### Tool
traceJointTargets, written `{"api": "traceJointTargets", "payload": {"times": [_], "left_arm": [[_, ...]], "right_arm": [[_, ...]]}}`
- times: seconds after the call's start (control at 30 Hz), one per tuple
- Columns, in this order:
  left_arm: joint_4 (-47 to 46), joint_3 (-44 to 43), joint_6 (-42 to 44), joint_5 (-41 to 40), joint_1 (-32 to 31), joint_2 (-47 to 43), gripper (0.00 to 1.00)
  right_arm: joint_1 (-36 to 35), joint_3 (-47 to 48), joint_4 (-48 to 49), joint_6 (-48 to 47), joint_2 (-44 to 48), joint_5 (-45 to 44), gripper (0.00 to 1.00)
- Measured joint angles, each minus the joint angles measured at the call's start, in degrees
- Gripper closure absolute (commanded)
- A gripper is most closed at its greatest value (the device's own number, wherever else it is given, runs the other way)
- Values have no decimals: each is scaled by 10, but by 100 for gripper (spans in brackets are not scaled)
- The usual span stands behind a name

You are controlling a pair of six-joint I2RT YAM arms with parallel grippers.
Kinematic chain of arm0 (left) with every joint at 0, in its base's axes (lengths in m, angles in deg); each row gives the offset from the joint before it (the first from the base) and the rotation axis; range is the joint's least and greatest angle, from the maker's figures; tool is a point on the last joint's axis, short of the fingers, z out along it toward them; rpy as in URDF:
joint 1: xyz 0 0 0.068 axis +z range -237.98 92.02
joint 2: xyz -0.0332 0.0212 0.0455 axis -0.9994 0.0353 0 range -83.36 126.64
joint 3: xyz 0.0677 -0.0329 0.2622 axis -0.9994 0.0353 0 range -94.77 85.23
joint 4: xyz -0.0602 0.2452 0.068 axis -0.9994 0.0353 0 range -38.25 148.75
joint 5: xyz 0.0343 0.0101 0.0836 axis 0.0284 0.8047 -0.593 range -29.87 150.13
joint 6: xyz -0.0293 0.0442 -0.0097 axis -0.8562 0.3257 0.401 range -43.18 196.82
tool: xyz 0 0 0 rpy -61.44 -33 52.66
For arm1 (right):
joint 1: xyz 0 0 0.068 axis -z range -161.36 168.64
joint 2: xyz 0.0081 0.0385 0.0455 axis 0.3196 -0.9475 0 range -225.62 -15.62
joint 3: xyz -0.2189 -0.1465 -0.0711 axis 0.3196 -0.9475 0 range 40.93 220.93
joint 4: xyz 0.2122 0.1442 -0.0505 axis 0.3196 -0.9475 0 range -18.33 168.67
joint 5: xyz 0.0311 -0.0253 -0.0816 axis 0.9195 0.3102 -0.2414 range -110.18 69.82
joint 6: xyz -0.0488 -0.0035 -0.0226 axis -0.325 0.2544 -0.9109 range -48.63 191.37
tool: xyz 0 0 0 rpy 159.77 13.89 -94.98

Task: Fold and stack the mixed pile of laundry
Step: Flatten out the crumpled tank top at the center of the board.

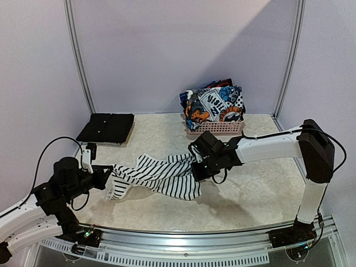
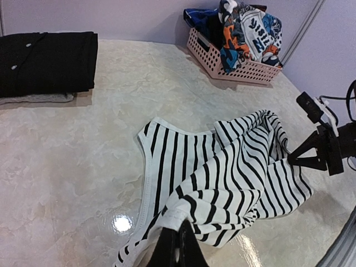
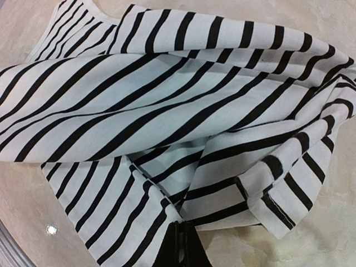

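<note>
Cream marbled worktop (image 1: pixel 250 189), pale lilac walls (image 1: pixel 167 50) on three sides, metal poles (image 1: pixel 78 55) in the back corners. I run both arms from afar.

The striped garment (image 1: pixel 158 173), white with thin black bars, hangs bunched between the two grippers at the middle of the worktop, toward 7 o'clock. Its lower folds rest on the surface. At 10 o'clock a folded black garment (image 1: pixel 107 127) lies flat. At 1 o'clock, against the back wall, a pink latticed basket (image 1: pixel 217 128) holds the graphic-print garment (image 1: pixel 214 103), with a bit of blue cloth behind it.

The basket wall hides whatever lies deeper inside. A pale strip shows under the black garment in the left wrist view; I cannot tell what it is. My left arm is cut off at the frame's lower left corner. From above, the fingertips of both grippers are lost in cloth.

The left arm lies low, reaching from 8 o'clock toward 3 o'clock. Its left gripper (image 1: pixel 108 177) is pressed together on the striped hem. The right arm rises from its base at 5 o'clock and bends at the elbow, the forearm running toward 9 o'clock. The right gripper (image 1: pixel 196 167) is pinched tight on the garment's far edge.
</note>
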State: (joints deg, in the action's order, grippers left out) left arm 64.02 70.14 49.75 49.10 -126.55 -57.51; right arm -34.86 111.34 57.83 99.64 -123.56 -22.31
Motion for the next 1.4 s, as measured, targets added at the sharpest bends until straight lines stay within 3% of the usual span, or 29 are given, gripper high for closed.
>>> {"api": "traceJointTargets", "payload": {"times": [0.27,0.9,1.4], "left_arm": [[5,-15,0,3,0,2,100],[36,-187,33,5,0,16,100],[65,-443,113,49,0,118,100]], "right_arm": [[-12,-1,-47,-4,57,-18,100],[-12,66,-159,-76,255,-51,100],[-13,168,-160,-212,371,58,100]]}}
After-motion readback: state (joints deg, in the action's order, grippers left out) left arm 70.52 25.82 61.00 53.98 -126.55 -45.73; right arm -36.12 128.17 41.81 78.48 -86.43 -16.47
